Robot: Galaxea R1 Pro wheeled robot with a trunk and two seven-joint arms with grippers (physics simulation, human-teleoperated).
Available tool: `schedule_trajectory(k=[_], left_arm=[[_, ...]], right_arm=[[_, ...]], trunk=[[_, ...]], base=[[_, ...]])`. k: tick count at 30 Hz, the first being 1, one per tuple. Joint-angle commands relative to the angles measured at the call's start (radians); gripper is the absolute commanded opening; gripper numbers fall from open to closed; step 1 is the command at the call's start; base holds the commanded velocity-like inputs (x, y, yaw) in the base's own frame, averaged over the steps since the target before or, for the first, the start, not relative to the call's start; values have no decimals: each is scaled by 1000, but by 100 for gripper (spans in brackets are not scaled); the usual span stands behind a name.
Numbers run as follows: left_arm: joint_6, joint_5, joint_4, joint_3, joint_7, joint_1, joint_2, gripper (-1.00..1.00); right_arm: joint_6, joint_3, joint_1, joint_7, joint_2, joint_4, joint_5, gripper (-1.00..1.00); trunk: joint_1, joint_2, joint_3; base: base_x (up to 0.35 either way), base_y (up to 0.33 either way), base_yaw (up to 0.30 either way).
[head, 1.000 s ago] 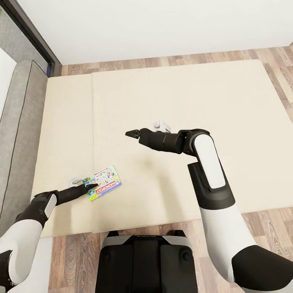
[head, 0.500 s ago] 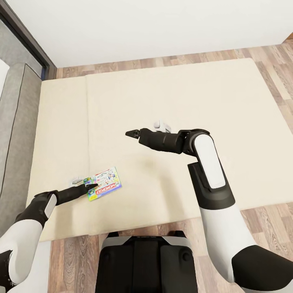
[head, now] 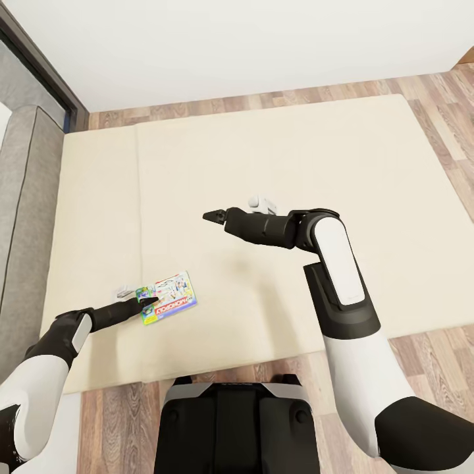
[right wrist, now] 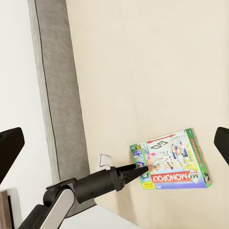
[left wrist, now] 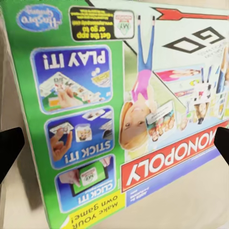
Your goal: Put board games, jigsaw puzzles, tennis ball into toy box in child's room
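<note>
One board game (head: 172, 296), a flat printed box with a green end panel and a red MONOPOLY band, is held by my left gripper over the beige bed's front left. My left gripper (head: 153, 301) reaches onto the box's left end. In the left wrist view the printed lid (left wrist: 143, 105) is close up, and the left gripper (left wrist: 117, 145) holds the game, its dark fingertips wide apart. The right wrist view looks down on the same game (right wrist: 174, 160) and the left gripper (right wrist: 140, 168). My right gripper (head: 210, 216) hangs open over the bed's middle, holding nothing.
A grey headboard (head: 26, 197) runs along the bed's left side, also in the right wrist view (right wrist: 57, 95). Wooden floor (head: 434, 368) surrounds the bed, with a white wall (head: 250, 46) beyond it. My base stands at the bed's front edge.
The whole view has turned slightly, so the bed and headboard slid left in the picture. Both arms keep their pose, and the board game stays under the left fingertips.
</note>
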Motion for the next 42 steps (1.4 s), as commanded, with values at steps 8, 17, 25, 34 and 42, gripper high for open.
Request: schedule_trajectory(k=[8,17,25,34,42], left_arm=[[9,0,-1,5,-4,-1,0,100],[9,0,-1,4,-4,-1,0,100],[9,0,-1,3,-4,-1,0,100],[9,0,-1,3,-4,-1,-1,100],[9,0,-1,3,-3,-1,0,100]], right_arm=[[2,0,-1,-11,0,0,-9,100],[2,0,-1,-11,0,0,-9,100],[2,0,-1,-11,0,0,-9,100],[2,0,-1,-11,0,0,-9,100],[2,0,0,-10,0,0,-9,100]], trunk=[[1,-2,-1],[1,-2,-1],[1,-2,-1],[1,-2,-1],[1,-2,-1]], base=[[0,-48,-5],[-40,-39,0],[-16,-21,0],[-1,-92,0],[0,-76,0]])
